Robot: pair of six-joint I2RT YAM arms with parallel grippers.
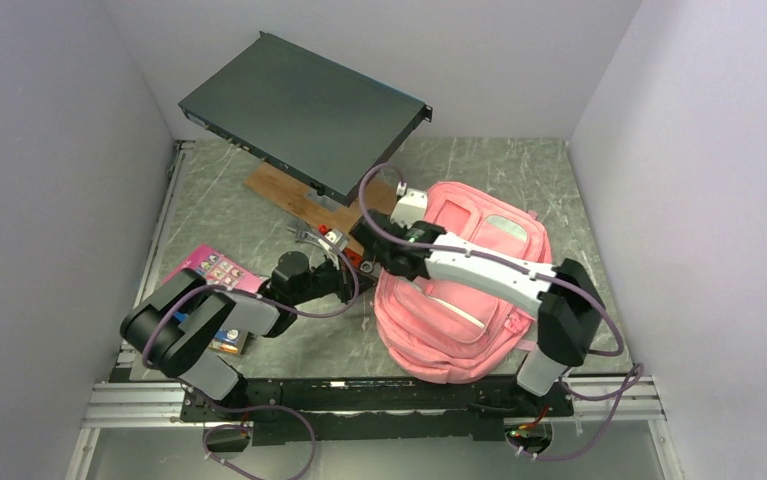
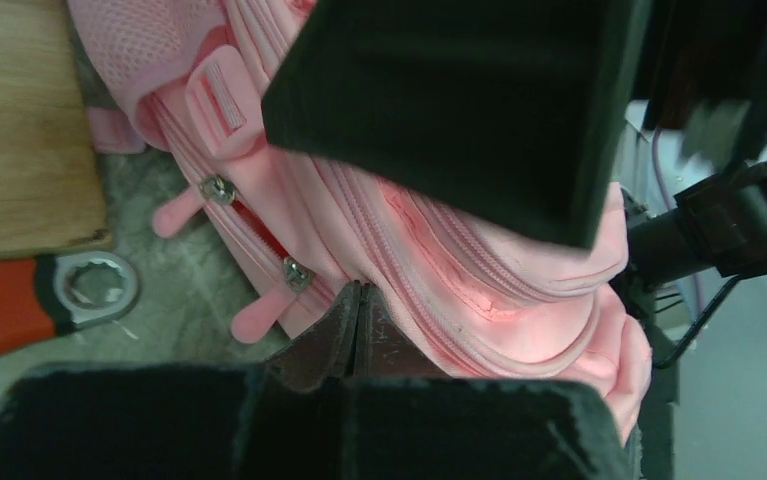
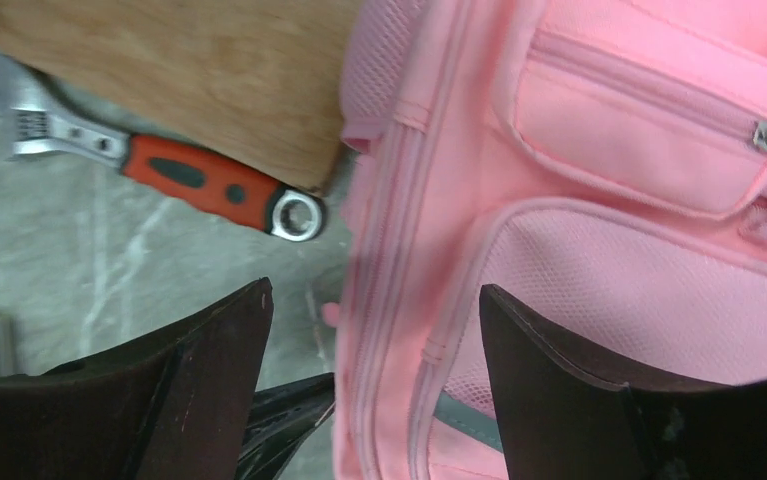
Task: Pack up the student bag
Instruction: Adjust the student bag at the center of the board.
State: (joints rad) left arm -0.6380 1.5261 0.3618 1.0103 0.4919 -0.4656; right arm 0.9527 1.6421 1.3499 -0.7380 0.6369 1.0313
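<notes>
My left gripper (image 2: 357, 298) has its jaws pressed flat together, tips against the side of the student bag (image 2: 479, 270), right by a zip line. Two pink zip pulls (image 2: 259, 318) hang just left of the tips. The view is too tight to tell if any fabric is nipped between them. My right gripper (image 3: 374, 300) is spread wide and grips nothing; it hovers over the bag's edge near the mesh pocket (image 3: 649, 290). The bag lies flat on the table (image 1: 519, 165), right of centre, front up, under my right arm. An orange-handled wrench (image 3: 174, 180) lies beside the bag, ring end by a wooden board (image 3: 179, 70). A dark flat box (image 1: 304, 105) sits tilted over the board at the back. A pink book (image 1: 214, 268) is at the far left.
</notes>
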